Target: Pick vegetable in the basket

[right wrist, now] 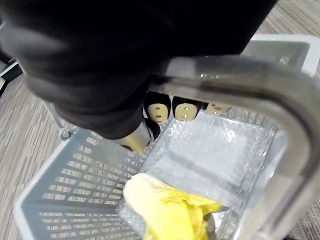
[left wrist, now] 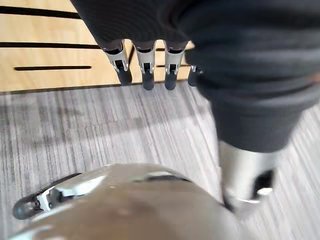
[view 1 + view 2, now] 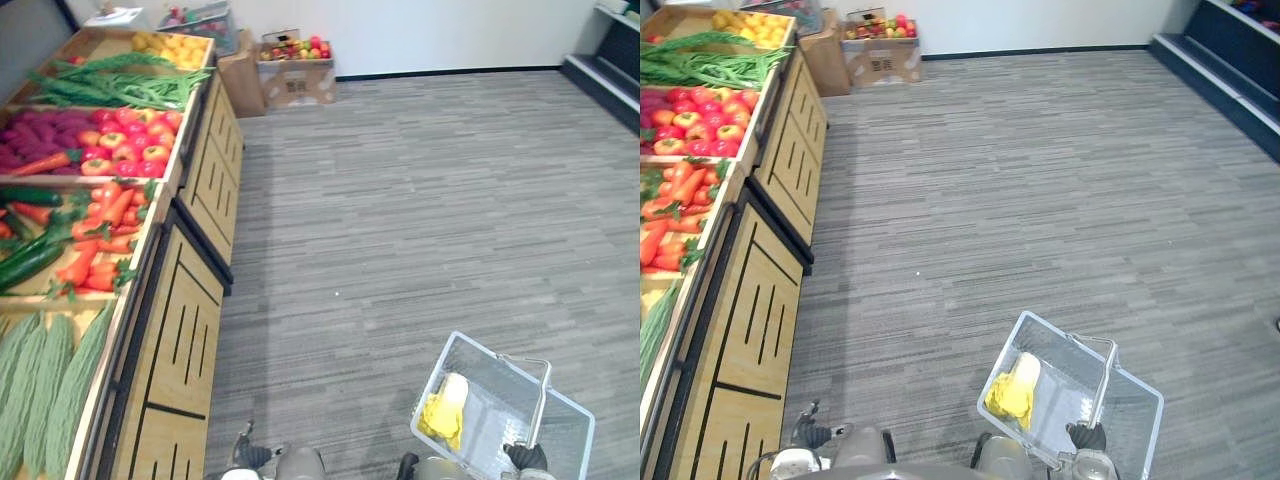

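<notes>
Hanging low at the robot's right side, the pale grey plastic mesh basket (image 3: 433, 380) has its grey metal handle (image 3: 541, 400) gripped by the right hand (image 1: 185, 111), whose fingers curl round the bar. A yellow and cream leafy vegetable (image 3: 445, 408) lies on the basket's bottom, against one wall. The left hand (image 2: 145, 67) hangs beside the stand with its fingers straight, holding nothing.

The grey striped plank floor (image 3: 420, 200) runs back to a white wall (image 3: 450, 30) with a dark skirting, and a dark low shelf (image 3: 610, 80) stands along the far right. Down the left runs a light wooden display stand with slotted panels (image 3: 180, 330). Its bins hold pale green ribbed gourds (image 3: 40, 390), orange carrots (image 3: 105, 235), dark green cucumbers (image 3: 30, 255), red and yellow round fruit (image 3: 130, 140), purple tubers (image 3: 30, 140) and long green beans (image 3: 110, 85). A brown cardboard box of mixed fruit (image 3: 295, 80) stands by the wall; the dark print on its front is too small to read.
</notes>
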You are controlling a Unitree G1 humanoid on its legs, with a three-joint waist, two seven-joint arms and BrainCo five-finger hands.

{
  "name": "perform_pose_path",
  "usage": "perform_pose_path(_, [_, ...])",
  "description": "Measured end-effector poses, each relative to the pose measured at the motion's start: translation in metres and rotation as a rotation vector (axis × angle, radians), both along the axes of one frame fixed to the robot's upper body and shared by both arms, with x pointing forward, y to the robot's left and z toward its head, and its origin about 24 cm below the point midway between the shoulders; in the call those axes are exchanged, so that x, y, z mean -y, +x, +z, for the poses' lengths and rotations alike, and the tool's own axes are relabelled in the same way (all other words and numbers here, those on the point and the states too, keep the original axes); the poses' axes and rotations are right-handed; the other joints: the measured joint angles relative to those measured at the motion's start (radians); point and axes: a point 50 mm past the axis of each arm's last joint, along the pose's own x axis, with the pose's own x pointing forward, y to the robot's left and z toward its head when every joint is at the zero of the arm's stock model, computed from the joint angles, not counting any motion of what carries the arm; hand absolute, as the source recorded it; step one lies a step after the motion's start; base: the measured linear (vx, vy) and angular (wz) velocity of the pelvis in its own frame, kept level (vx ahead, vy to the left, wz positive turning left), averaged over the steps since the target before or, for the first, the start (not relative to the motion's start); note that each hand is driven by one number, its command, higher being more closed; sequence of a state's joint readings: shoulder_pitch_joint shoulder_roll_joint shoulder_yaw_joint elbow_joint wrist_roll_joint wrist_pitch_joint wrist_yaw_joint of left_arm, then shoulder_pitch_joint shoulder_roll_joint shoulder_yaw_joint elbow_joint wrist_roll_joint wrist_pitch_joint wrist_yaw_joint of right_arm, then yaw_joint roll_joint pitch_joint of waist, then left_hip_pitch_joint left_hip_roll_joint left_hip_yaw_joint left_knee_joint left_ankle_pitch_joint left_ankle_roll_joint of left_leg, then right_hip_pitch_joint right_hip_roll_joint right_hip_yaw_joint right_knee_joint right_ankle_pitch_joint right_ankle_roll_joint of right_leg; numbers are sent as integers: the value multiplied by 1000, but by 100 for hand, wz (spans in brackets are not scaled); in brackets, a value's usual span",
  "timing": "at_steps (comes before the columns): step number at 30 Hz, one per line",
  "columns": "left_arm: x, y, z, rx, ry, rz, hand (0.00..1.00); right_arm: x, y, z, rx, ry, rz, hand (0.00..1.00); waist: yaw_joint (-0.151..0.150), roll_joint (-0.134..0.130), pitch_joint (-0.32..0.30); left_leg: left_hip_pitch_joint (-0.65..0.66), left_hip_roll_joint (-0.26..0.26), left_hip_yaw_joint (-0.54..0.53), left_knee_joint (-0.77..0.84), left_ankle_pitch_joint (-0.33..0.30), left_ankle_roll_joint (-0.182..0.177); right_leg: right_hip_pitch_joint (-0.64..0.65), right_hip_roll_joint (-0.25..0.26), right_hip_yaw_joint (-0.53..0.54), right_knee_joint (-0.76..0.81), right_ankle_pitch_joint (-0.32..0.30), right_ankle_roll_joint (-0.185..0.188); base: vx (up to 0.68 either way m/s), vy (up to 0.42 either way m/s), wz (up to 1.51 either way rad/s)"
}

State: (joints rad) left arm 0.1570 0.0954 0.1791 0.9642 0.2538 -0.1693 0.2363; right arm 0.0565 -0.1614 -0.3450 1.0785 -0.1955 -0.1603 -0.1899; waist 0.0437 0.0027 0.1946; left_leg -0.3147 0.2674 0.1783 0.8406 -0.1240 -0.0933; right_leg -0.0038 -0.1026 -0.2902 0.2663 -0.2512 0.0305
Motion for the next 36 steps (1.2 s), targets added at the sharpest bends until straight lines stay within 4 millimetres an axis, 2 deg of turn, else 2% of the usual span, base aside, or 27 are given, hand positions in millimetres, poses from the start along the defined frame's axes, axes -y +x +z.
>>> perform_pose_path(2, [4, -15, -5, -44, -24, 38, 0, 2, 7, 2, 4, -3, 4, 100, 10, 1, 1, -31, -28, 16, -142, -25, -22, 38, -5, 1, -55, 3, 5, 217, -50, -3])
perform_pose_path(3, [5, -24, -8, -71, -29, 42, 0, 0, 14, 3, 18, 2, 11, 100, 20, 1, 1, -33, -50, 33, -297, -16, -23, 47, -8, 9, -78, 8, 14, 287, 17, -29])
perform_pose_path(4, [6, -34, -10, -100, -33, 45, 0, -2, 21, 4, 31, 4, 19, 100, 28, 2, 1, -33, -75, 29, -457, 22, -24, 53, -10, 19, -94, 7, 16, 275, 61, -32])
perform_pose_path(5, [7, -37, -11, -112, -34, 45, 0, -2, 22, 4, 32, 4, 21, 100, 33, 2, 1, -31, -86, 28, -538, 53, -25, 57, -12, 22, -101, 4, 21, 346, 128, -29])
perform_pose_path(7, [11, -50, -15, -165, -41, 32, 0, 0, 18, 3, 16, 0, 19, 100, 49, 20, -2, -30, -102, 16, -787, 156, -29, 108, -4, 29, -146, -9, 59, 480, 226, -19])
perform_pose_path(8, [11, -53, -15, -178, -38, 26, 0, -1, 16, 2, 9, 4, 19, 100, 51, 16, 1, -29, -106, 12, -769, 210, -20, 126, -10, 34, -154, -13, 75, 496, 231, -15])
perform_pose_path(9, [8, -57, -16, -197, -31, 25, 0, -6, 15, 0, -6, 16, 35, 100, 57, 1, -7, -20, -124, 31, -736, 256, 11, 151, -35, 54, -167, -14, 91, 534, 219, -12])
perform_pose_path(12, [-6, -52, -13, -193, 11, -4, 0, -19, 20, -2, 5, 42, 62, 100, 47, -53, -14, -31, -169, 59, -642, 182, 101, 137, -94, 115, -110, 55, 122, 526, 201, 4])
perform_pose_path(14, [-7, -48, -12, -187, 21, -23, 0, -20, 20, -2, 4, 43, 71, 100, 45, -60, -19, -5, -180, 72, -627, 142, 113, 110, -104, 146, -33, 118, 149, 454, 172, -4])
perform_pose_path(17, [-12, -42, -9, -178, 40, -40, 0, -20, 24, 0, 22, 32, 89, 100, 38, -62, -23, 88, -193, 90, -676, 90, 120, -8, -139, 166, 264, 256, 183, 401, 182, -5])
perform_pose_path(18, [-16, -33, -6, -145, 59, -66, 0, -20, 25, 1, 28, 29, 92, 100, 32, -77, -29, 129, -209, 92, -696, 73, 131, -63, -168, 173, 389, 355, 206, 471, 184, 12])
perform_pose_path(19, [-21, -15, 1, -88, 89, -95, 0, -23, 25, 0, 28, 36, 96, 100, 28, -76, -24, 178, -218, 83, -700, 36, 141, -120, -185, 182, 549, 400, 214, 387, 128, 11])
perform_pose_path(20, [-23, -6, 4, -61, 101, -95, 0, -24, 26, 0, 30, 38, 99, 100, 26, -76, -24, 203, -220, 81, -701, 23, 140, -154, -183, 188, 626, 376, 201, 388, 79, 3])
perform_pose_path(21, [-23, 7, 9, -20, 113, -97, 0, -24, 29, 1, 46, 34, 105, 100, 21, -77, -25, 241, -220, 80, -705, 5, 144, -195, -177, 188, 718, 314, 180, 351, 34, -5])
perform_pose_path(22, [-24, 23, 16, 40, 130, -97, 0, -23, 34, 5, 77, 24, 112, 100, 9, -64, -19, 297, -221, 80, -722, -16, 140, -243, -159, 172, 790, 241, 152, 341, 15, -4])
perform_pose_path(23, [-25, 33, 22, 79, 143, -92, 0, -22, 36, 6, 87, 19, 115, 100, 4, -61, -19, 324, -221, 77, -730, -28, 140, -265, -151, 155, 803, 210, 132, 322, -26, 13])
perform_pose_path(24, [-25, 54, 33, 165, 165, -89, 0, -22, 38, 8, 99, 14, 125, 100, -13, -61, -17, 363, -220, 61, -734, -52, 144, -303, -133, 109, 772, 140, 80, 321, -77, 36])
perform_pose_path(25, [-23, 72, 44, 248, 160, -66, 0, -22, 40, 9, 108, 12, 126, 100, -22, -61, -16, 394, -215, 45, -732, -72, 134, -332, -116, 66, 678, 95, 44, 326, -105, 44])
perform_pose_path(26, [-22, 79, 50, 284, 167, -61, 0, -21, 39, 9, 106, 12, 123, 100, -28, -61, -17, 406, -211, 35, -729, -84, 126, -342, -105, 51, 610, 88, 32, 346, -162, 58])
perform_pose_path(28, [-16, 96, 62, 373, 150, -52, 0, -20, 38, 9, 109, 16, 100, 100, -49, -57, -16, 426, -184, -18, -696, -128, 88, -359, -64, 55, 317, 99, 36, 436, -269, 76])
perform_pose_path(29, [-9, 102, 64, 395, 134, -67, 0, -19, 34, 8, 109, 19, 73, 100, -49, -56, -14, 439, -165, -49, -676, -157, 60, -359, -56, 80, 137, 131, 46, 461, -308, 74])
perform_pose_path(30, [-6, 104, 65, 399, 127, -76, 0, -19, 33, 8, 111, 24, 58, 100, -47, -56, -15, 445, -155, -61, -673, -171, 43, -356, -57, 101, 55, 162, 47, 636, -435, 80])
perform_pose_path(31, [-3, 103, 63, 395, 116, -86, 0, -20, 32, 9, 122, 28, 43, 100, -37, -75, -14, 463, -133, -90, -658, -214, -1, -335, -68, 170, -121, 224, 58, 536, -398, 57])
perform_pose_path(32, [-5, 101, 62, 386, 116, -85, 0, -20, 32, 9, 127, 31, 35, 100, -30, -80, -8, 480, -127, -101, -656, -234, -23, -322, -73, 161, -133, 297, 96, 639, -471, 59])
perform_pose_path(33, [0, 91, 51, 332, 88, -81, 0, -19, 33, 9, 129, 32, 21, 100, -15, -56, 0, 499, -88, -112, -652, -246, -36, -327, -52, 140, -69, 357, 89, 408, -299, 36])
perform_pose_path(34, [6, 87, 44, 298, 62, -87, 0, -18, 36, 11, 138, 29, 22, 100, -14, -46, 5, 506, -77, -113, -654, -237, -30, -338, -45, 129, -18, 316, 77, 483, -314, 28])
perform_pose_path(36, [22, 59, 17, 147, -9, -86, 0, -15, 42, 14, 154, 31, -7, 100, -14, -33, -1, 540, -70, -118, -662, -165, -21, -359, -43, 122, 142, 172, 56, 509, -289, 19])
